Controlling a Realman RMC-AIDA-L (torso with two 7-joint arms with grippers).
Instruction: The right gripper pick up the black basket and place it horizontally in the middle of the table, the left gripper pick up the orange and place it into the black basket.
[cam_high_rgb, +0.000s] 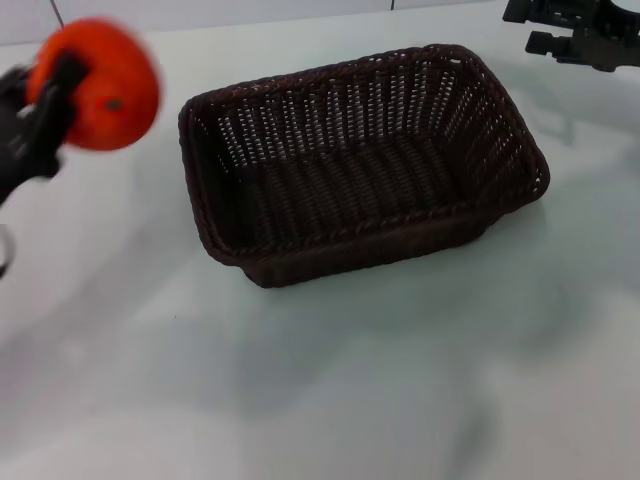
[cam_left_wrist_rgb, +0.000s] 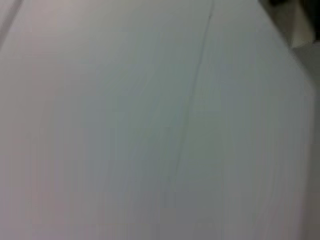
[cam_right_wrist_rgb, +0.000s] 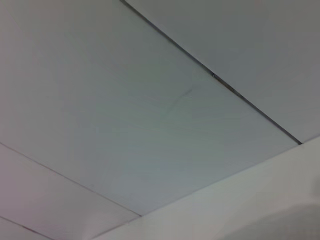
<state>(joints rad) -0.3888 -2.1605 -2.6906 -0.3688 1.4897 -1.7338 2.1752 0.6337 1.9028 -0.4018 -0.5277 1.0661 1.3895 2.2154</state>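
The black basket (cam_high_rgb: 362, 160) lies crosswise in the middle of the white table (cam_high_rgb: 400, 380), open side up and empty. My left gripper (cam_high_rgb: 50, 100) is at the far left, raised above the table, shut on the orange (cam_high_rgb: 100, 72), which is left of the basket and not over it. My right gripper (cam_high_rgb: 580, 35) is at the far right back corner, away from the basket; only part of it shows. The two wrist views show only plain pale surface, with neither basket nor orange.
The table's back edge meets a pale wall (cam_high_rgb: 250, 10) just behind the basket. Bare white tabletop lies in front of the basket and to both sides.
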